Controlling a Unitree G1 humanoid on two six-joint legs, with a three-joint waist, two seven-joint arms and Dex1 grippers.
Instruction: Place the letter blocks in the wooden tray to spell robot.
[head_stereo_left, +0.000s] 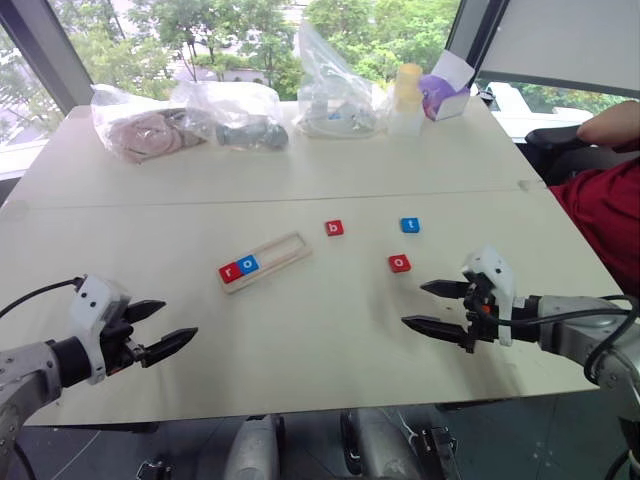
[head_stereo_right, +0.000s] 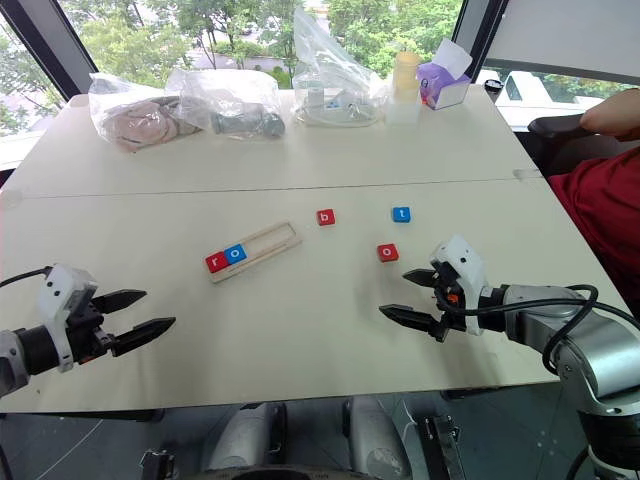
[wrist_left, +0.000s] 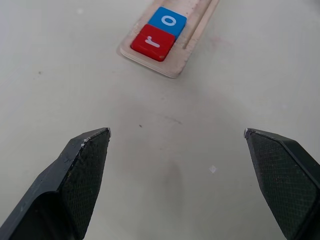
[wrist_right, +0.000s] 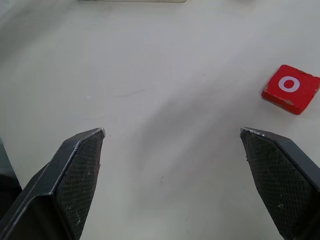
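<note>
The left gripper (head_stereo_left: 163, 328) was seen above the near left part of the tabletop (head_stereo_left: 300, 330), its two black fingers (wrist_left: 85, 165) spread wide and nothing held between them. The right gripper (head_stereo_left: 432, 305) was found above the near right part, close to the near edge, also spread wide and empty. Both were pointed toward the middle of the tabletop.

Just beyond the right gripper, a red "o" block (head_stereo_left: 399, 263) was lying flat on the bare surface, apart from the fingers. Further toward the far edge, a blue "t" block (head_stereo_left: 410, 225) was placed, and to its left a red "b" block (head_stereo_left: 334, 228), both loose and well apart from each other.

The wooden tray (head_stereo_left: 285, 250) was lying at an angle near the middle of the tabletop, left of the loose blocks. In its end nearer to the left gripper, a red "r" block (wrist_left: 152, 42) and a blue "o" block (wrist_left: 168, 21) were set side by side, touching; the rest of the slot was unfilled.

Along the far edge, several clear plastic bags (head_stereo_left: 230, 115) with contents and a purple tissue box (head_stereo_left: 445, 92) were kept. A person's red sleeve (head_stereo_left: 605, 205) was visible beside the right edge.
</note>
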